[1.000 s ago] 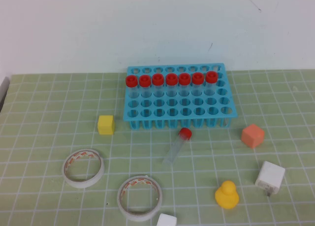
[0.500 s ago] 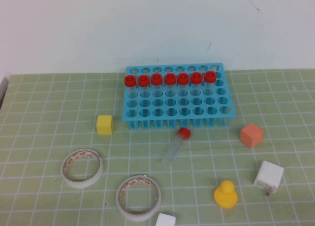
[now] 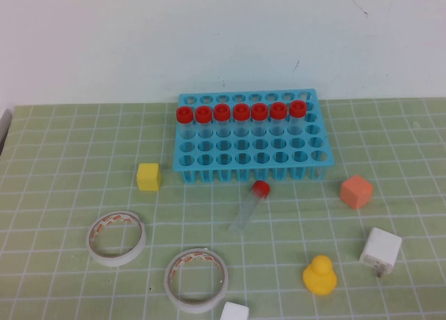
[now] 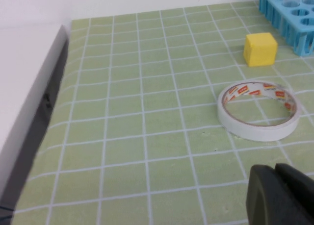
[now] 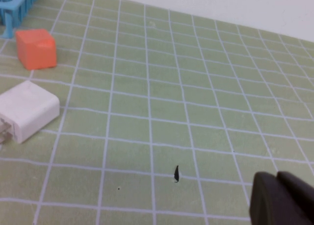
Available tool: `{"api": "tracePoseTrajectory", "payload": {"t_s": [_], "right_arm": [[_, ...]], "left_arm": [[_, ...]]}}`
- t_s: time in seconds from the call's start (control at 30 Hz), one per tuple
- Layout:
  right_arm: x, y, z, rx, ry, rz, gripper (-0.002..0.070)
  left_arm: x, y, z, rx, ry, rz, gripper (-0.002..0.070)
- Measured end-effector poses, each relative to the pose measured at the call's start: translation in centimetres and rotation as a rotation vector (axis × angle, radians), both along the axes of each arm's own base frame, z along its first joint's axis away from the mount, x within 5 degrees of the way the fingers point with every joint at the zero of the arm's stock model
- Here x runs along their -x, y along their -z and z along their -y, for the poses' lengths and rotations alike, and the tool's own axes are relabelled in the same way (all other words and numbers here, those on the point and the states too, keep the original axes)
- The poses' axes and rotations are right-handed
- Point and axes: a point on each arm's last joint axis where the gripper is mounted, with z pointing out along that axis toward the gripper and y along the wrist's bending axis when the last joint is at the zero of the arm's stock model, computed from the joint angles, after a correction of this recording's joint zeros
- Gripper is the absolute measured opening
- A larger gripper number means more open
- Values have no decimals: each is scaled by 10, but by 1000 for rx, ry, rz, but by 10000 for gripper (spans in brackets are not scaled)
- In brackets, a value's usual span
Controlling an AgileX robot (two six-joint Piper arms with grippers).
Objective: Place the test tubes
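- Looking over the table, I counted seven red-capped test tubes [image 3: 241, 116] standing upright side by side in one row of the blue rack [image 3: 254, 172], so most of the job looked done.
- The hole at the right-hand end of that row appeared to be free, as were all the rows nearer the front.
- One loose tube [image 3: 249, 206] was left to place. It lay on its side on the green mat [image 3: 70, 160], just in front of the rack and not touching it, its red cap pointing toward the rack.
- The left gripper [image 4: 275, 186] hung low over the mat on the robot's left side, near a roll of tape [image 4: 258, 110]. Its fingers were pressed together and had hold of nothing.
- The right gripper [image 5: 277, 190] sat over bare mat on the robot's right, well apart from the white charger [image 5: 27, 112] and the orange cube [image 5: 35, 48]. It too was closed and empty.
- Neither arm showed in the overhead view, so I judged that the pickup of the last tube had not begun.
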Motion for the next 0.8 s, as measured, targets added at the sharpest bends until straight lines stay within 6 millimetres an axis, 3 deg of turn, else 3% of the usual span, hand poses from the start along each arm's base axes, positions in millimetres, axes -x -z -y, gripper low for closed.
{"api": "tracePoseTrajectory", "payload": {"t_s": [0.57, 0.67, 0.8], "right_arm": [[-3, -6, -1, 32, -16, 81, -1], [-5, -16, -2, 49, -37, 199, -1], [-5, -37, -6, 81, -78, 425, -1]], "left_arm": [[-1, -2, -1, -62, 7, 39, -1], [-3, -10, 0, -63, 16, 134, -1], [-3, -33, 3, -62, 42, 384, -1]]}}
